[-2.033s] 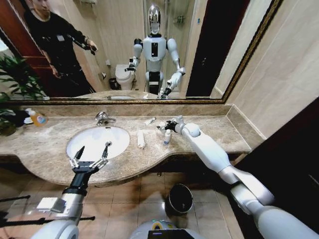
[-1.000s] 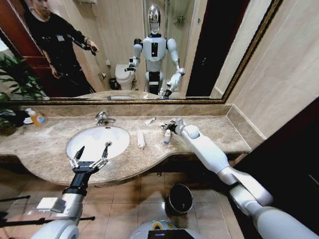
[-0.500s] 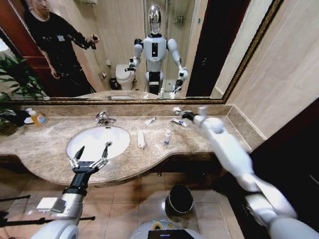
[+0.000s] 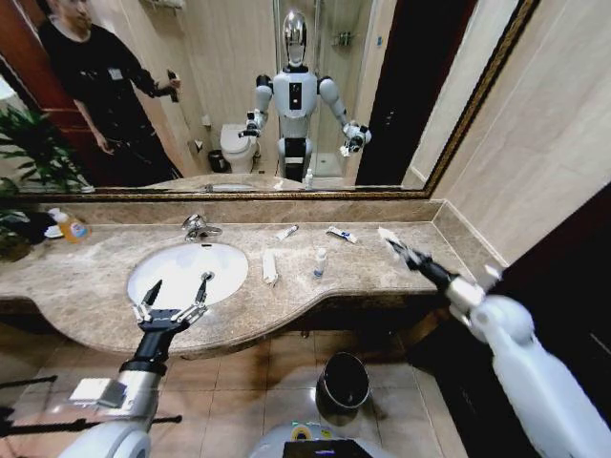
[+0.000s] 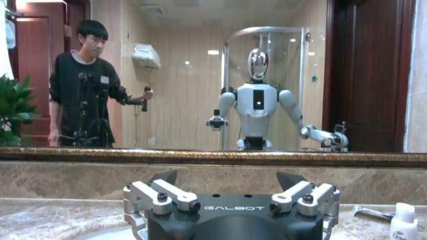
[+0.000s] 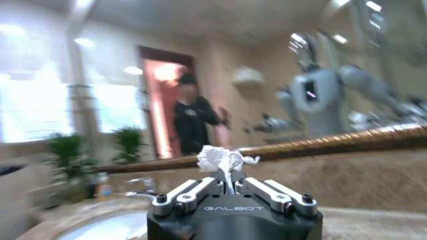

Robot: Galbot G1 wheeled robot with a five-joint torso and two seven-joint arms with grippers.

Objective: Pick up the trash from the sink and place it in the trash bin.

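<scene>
My right gripper [image 4: 396, 244] hangs above the right end of the counter, shut on a crumpled white piece of trash [image 6: 224, 159], which also shows at its tip [image 4: 386, 233]. On the counter right of the sink [image 4: 229, 250] lie a flat long packet [image 4: 270, 266], a tiny bottle [image 4: 320, 262], a slim tube [image 4: 286, 232] and a blue-marked wrapper [image 4: 342, 234]. My left gripper [image 4: 177, 298] is open at the basin's front rim, with nothing between its fingers. The black trash bin [image 4: 344, 382] stands on the floor below the counter.
A chrome faucet [image 4: 199, 226] stands behind the basin. An orange bottle [image 4: 70, 225] and a plant [image 4: 29, 153] are at the counter's far left. A large mirror backs the counter, and a wall closes the right side.
My right arm has lifted from beside the tiny bottle and swung right over the counter's right end, carrying the white piece. The left arm has not moved.
</scene>
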